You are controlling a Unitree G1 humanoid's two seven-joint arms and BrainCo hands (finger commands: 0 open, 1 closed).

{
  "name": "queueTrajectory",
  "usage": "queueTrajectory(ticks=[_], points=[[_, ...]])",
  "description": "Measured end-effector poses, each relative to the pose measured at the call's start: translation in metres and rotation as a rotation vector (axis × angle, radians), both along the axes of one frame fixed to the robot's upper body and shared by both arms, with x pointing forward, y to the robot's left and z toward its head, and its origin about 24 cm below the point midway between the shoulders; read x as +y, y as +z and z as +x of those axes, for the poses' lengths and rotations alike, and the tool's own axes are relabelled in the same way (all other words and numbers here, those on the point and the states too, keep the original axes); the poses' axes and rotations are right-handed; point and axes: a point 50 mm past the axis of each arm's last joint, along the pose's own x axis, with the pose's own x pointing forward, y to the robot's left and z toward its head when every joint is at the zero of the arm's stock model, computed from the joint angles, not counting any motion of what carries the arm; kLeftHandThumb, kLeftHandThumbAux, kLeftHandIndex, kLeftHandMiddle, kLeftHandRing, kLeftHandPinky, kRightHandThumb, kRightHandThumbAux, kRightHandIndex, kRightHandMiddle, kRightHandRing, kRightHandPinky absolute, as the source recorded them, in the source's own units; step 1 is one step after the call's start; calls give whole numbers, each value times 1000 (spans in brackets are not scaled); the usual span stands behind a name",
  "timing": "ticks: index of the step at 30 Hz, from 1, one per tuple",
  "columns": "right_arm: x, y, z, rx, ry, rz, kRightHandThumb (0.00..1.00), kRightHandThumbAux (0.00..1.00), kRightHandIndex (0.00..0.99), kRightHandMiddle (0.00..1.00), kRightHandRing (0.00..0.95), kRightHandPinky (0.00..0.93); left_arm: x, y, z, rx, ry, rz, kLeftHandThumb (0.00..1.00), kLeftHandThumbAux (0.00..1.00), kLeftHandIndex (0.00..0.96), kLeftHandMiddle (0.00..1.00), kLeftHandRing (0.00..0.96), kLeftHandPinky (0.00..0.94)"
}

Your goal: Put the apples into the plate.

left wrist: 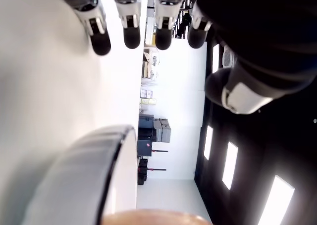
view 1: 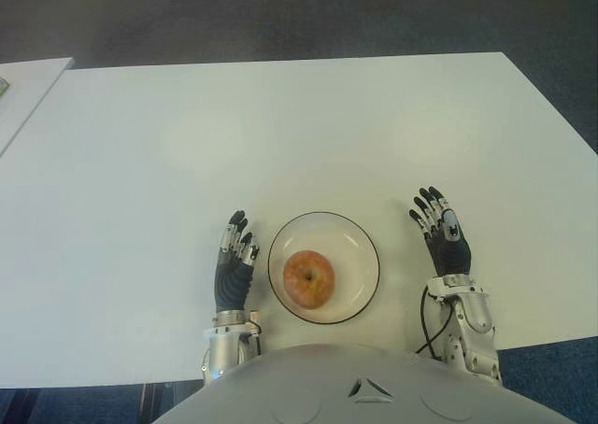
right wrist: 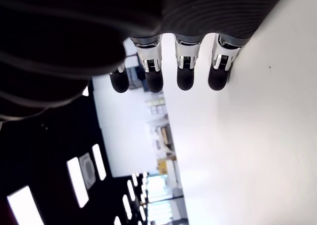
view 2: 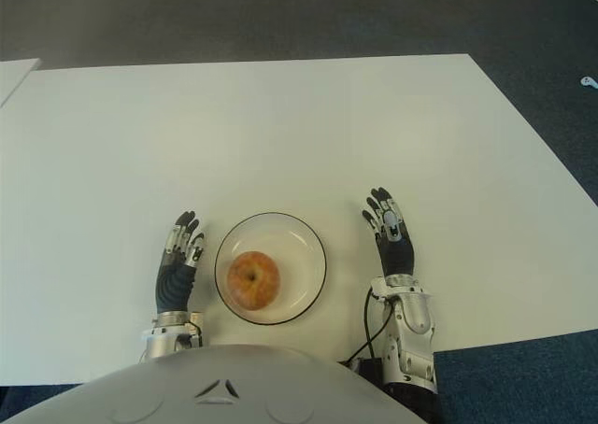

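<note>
One red-yellow apple (view 1: 309, 279) sits inside the white plate (view 1: 360, 247) near the table's front edge. My left hand (view 1: 235, 256) shows just left of the plate, fingers straight and holding nothing. My right hand (view 1: 442, 230) shows to the plate's right, a short gap away, fingers also extended and empty. In the left wrist view the plate's rim (left wrist: 89, 160) and a sliver of the apple (left wrist: 153, 217) appear close to the hand. The right wrist view shows straight fingers (right wrist: 184, 71) over bare table.
The white table (view 1: 280, 134) stretches wide beyond the plate. A second white surface (view 1: 23, 88) adjoins at the far left. Dark floor lies past the far and right edges. A black cable (view 1: 428, 326) runs by my right wrist.
</note>
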Motion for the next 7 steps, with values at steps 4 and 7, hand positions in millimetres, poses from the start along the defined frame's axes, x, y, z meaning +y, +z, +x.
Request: queueTrajectory(ticks=[4, 7], points=[[3, -3, -1, -15, -30, 23, 87, 354, 67, 99, 61, 55, -2, 1, 0, -8, -12, -5, 4, 510, 6, 0, 0, 0], [5, -5, -2, -28, -44, 45, 90, 367, 73, 100, 63, 60, -4, 4, 0, -18, -20, -10, 7, 509, 7, 3, 0, 0]])
